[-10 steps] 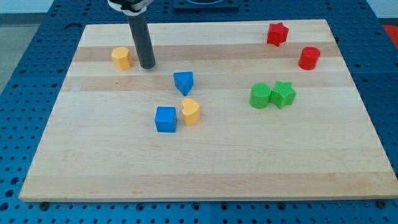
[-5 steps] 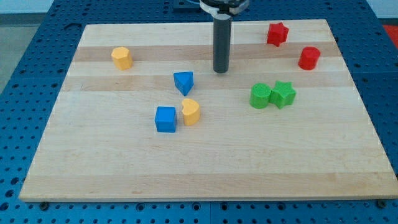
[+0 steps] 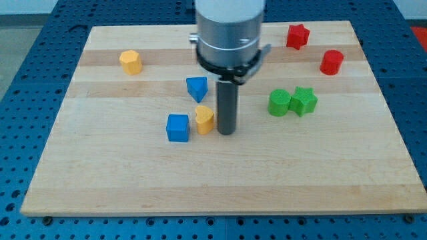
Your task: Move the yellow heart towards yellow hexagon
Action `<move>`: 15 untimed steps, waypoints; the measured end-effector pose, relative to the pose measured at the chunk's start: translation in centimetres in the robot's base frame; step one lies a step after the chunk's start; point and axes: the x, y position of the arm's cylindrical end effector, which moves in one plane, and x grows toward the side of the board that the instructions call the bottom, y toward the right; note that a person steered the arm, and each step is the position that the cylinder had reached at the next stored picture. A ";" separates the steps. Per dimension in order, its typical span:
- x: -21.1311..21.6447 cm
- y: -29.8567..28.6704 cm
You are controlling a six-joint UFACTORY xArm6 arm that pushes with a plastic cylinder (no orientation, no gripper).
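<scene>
The yellow heart (image 3: 203, 119) lies near the board's middle, between a blue cube (image 3: 177, 127) on its left and my tip (image 3: 226, 131) on its right. My tip stands right beside the heart, touching or nearly touching its right side. The yellow hexagon (image 3: 131, 62) sits far off at the view's upper left. A blue triangular block (image 3: 197, 88) lies just above the heart.
A green cylinder (image 3: 279, 103) and a green star (image 3: 303, 101) sit together right of my tip. A red star (image 3: 297, 36) and a red cylinder (image 3: 331, 62) are at the upper right. The wooden board (image 3: 213, 180) lies on a blue pegboard.
My tip has swept from beside the yellow hexagon across the board's top, then down to the right side of the yellow heart. No block has visibly moved.
</scene>
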 end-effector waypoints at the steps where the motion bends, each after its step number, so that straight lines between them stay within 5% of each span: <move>1: -2.6 -2.9; 5: -3.3 -5.4; 7: -3.3 -13.5; 9: -1.1 -10.9; 11: 0.4 -17.5; 14: -9.3 -18.0; 15: -7.8 -18.0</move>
